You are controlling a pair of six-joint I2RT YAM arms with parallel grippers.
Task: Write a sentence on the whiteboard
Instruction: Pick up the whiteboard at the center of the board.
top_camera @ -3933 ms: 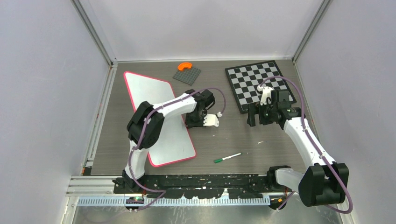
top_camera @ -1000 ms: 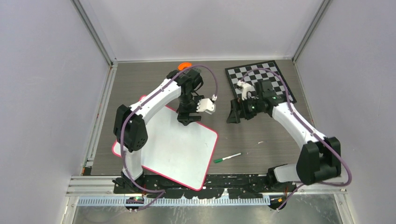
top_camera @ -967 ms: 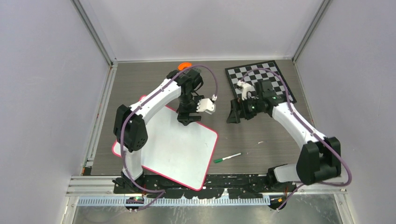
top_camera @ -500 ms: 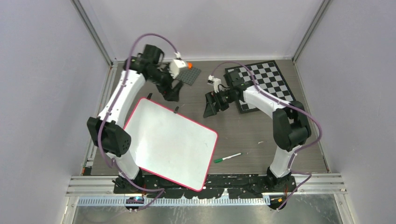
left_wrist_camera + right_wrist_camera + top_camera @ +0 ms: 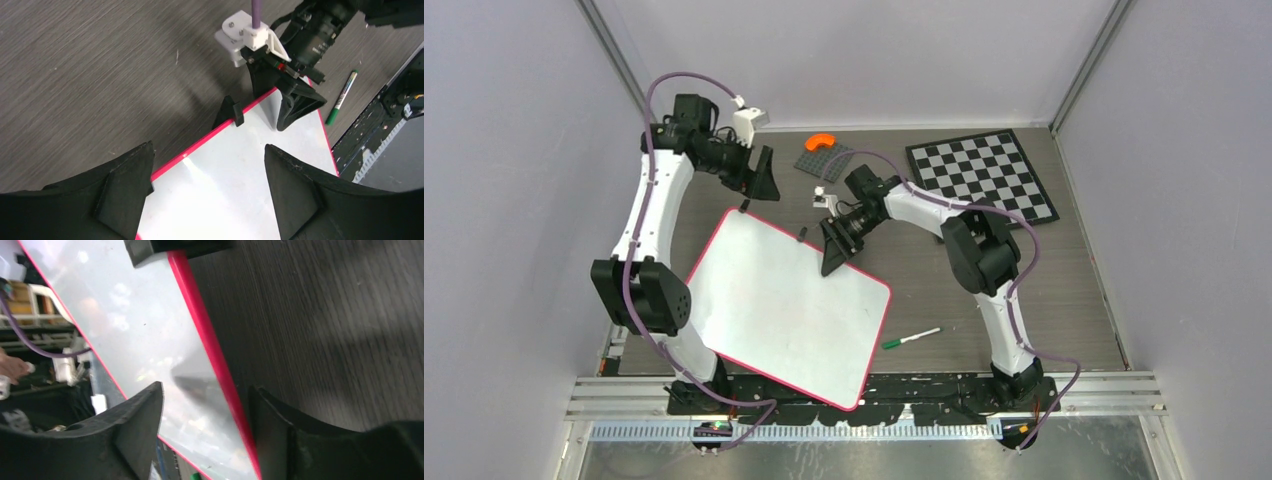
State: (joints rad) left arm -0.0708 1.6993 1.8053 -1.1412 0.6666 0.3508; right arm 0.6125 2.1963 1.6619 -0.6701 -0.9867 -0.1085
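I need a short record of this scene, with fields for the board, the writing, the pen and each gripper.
board: large white whiteboard with red-pink rim, lying flat
writing: none visible on it
pen: green-capped white marker, lying right of the whiteboard, not gripped
left gripper: open, empty, beyond the whiteboard's far corner
right gripper: open, over the whiteboard's far rim

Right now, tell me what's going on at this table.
The whiteboard lies flat on the table, no writing on it yet. The right gripper hangs open astride its far rim; the left gripper is open near its far left corner. Neither holds anything. The green marker lies beside the board, untouched.
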